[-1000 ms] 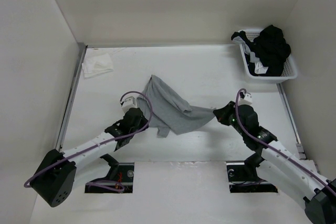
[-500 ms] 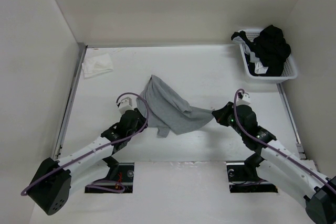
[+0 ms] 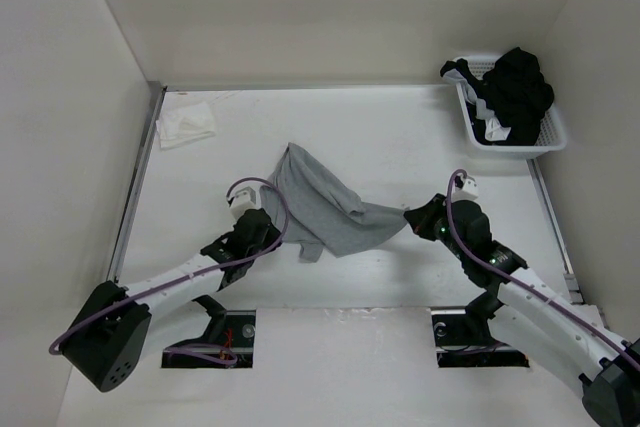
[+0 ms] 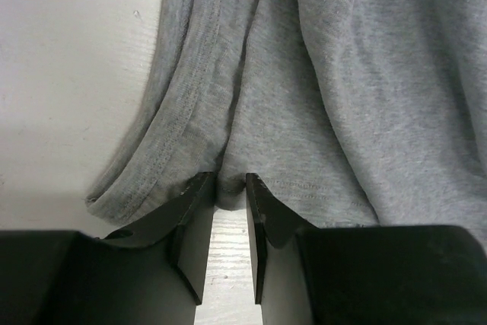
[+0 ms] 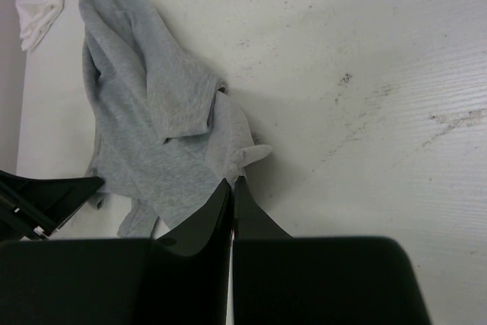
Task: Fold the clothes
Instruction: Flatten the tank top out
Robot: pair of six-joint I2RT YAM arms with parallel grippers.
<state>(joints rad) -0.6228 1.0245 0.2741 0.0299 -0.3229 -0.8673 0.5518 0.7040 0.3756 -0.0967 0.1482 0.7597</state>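
The grey top [image 3: 322, 205] lies crumpled near mid-table. It looks thin, limp and light, so it will likely sag and bunch; hems and strap ends seem the best holds. At its 4 o'clock the right gripper [image 5: 231, 184] is clamped on a corner. At 8 o'clock the left gripper [image 4: 228, 188] straddles a hem fold, jaws narrowly apart; I cannot tell if it grips. The table [image 3: 400, 137] is white, matte and walled, with a basket [image 3: 553, 137] of dark garments [image 3: 515, 87] at 2 o'clock and a small white cloth [image 3: 185, 125] at 10.

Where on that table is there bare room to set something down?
Bare: the far strip of table between the small white cloth and the basket, and the patch from the grey top to that basket. Crowded: the near middle, where left gripper and right gripper meet it.
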